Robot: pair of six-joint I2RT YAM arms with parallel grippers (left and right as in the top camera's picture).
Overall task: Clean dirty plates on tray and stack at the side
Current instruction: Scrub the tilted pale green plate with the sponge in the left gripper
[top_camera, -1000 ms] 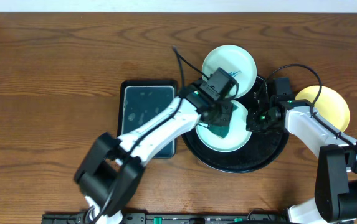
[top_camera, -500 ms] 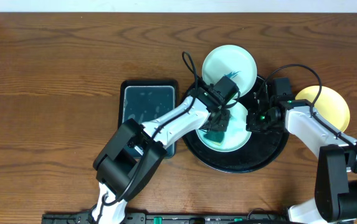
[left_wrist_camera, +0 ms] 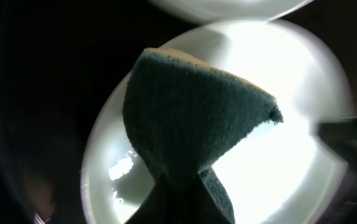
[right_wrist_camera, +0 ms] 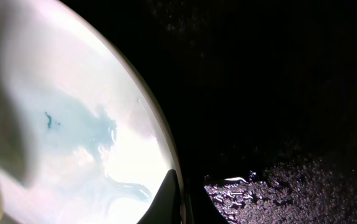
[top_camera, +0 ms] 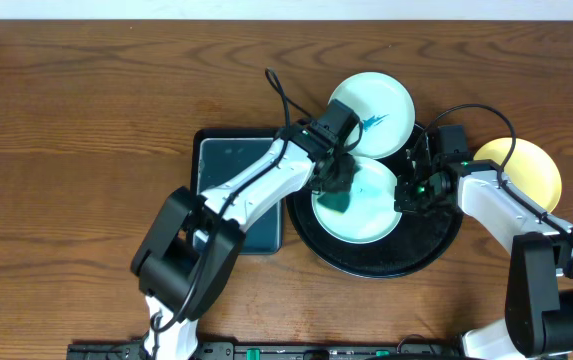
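Overhead view: the black tray (top_camera: 386, 268) is seen right of centre on the wooden table (top_camera: 86, 120). One pale bluish-white plate (top_camera: 371, 215) is seated in the tray's left half, and a faint teal film is spread across its middle. A second pale plate (top_camera: 381, 95) is set behind it, overlapping the tray's far rim, and a teal smear (top_camera: 371, 122) is noted near its middle. The yellow plate (top_camera: 526, 165) is located on the table just right of the tray, partly covered by the right arm.

Left of the black tray, a dark rectangular tray (top_camera: 228, 165) is recorded; its right part is crossed by the left arm.

Left gripper (left_wrist_camera: 184, 196): the jaws are clamped on the narrow end of a dark green sponge (left_wrist_camera: 190, 118), with a pale yellowish backing visible along its top edge. The sponge's broad end is held over the left part of the plate in the tray. Whether it is pressed onto the surface cannot be told from the wrist view.

Right gripper (top_camera: 407, 195): it is positioned at the right rim of the same plate, jaws drawn together on that rim. One dark fingertip (right_wrist_camera: 169, 196) is seen on the rim's inner side. Water droplets (right_wrist_camera: 271, 190) are noted on the tray floor beside it.
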